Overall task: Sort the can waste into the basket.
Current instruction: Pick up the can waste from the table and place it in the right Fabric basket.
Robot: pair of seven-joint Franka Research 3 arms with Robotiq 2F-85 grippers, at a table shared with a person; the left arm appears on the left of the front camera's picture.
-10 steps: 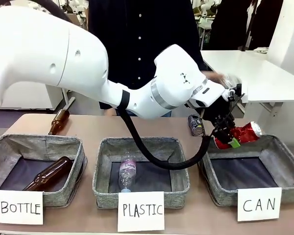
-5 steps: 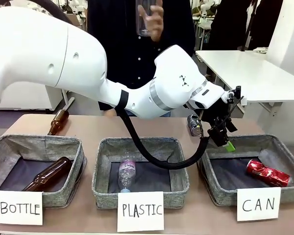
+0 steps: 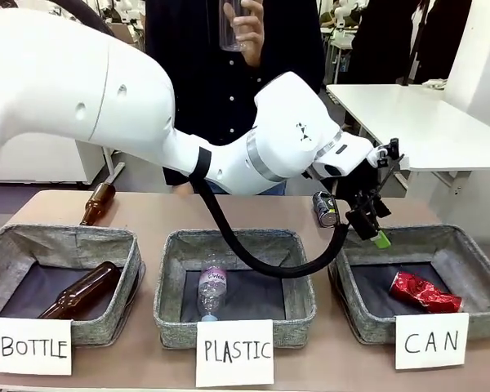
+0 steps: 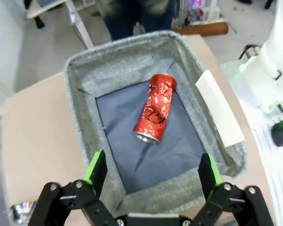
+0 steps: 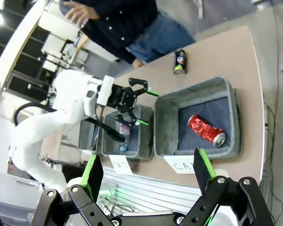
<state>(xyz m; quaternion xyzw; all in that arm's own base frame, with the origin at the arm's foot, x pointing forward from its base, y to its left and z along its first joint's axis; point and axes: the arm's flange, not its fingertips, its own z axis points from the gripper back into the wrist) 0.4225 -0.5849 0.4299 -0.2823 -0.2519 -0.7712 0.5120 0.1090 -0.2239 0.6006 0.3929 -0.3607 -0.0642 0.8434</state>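
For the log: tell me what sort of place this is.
Probably a robotics lab set up for waste-sorting trials: a table bearing three grey baskets signed BOTTLE, PLASTIC and CAN, a white robot arm working over them, and more white tables behind.

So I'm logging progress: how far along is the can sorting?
Done: the red can lies in the CAN basket. In hand: nothing; the left gripper hangs open over that basket, and the right gripper is open too. Left: the black can lies on the table behind the basket.
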